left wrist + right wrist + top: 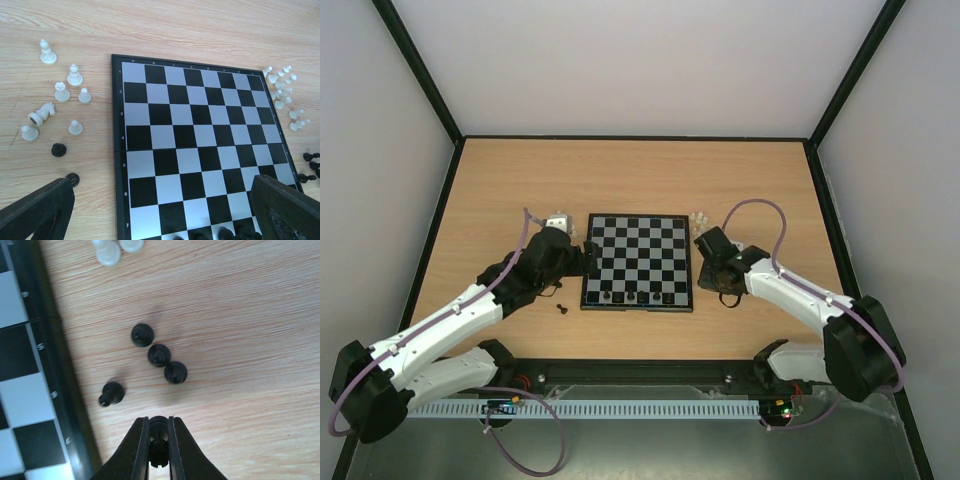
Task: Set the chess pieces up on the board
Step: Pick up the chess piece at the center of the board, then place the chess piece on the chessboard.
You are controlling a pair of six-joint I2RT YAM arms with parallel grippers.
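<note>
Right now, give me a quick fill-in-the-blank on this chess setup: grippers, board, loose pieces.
1. The right gripper is shut on a small ____ chess piece.
2. The jaws of the left gripper stand ____ over the flat black-and-grey chessboard.
3. Near the held piece, ____ loose black pieces sit on the light wooden table, off the board.

Missing words: black; open; four.

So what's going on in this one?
Chess setup, early on. The right gripper is shut on a black piece on the table, right of the chessboard. The left gripper hangs open over the chessboard. A few black pieces stand on its near row; the white pieces sit off it.
</note>
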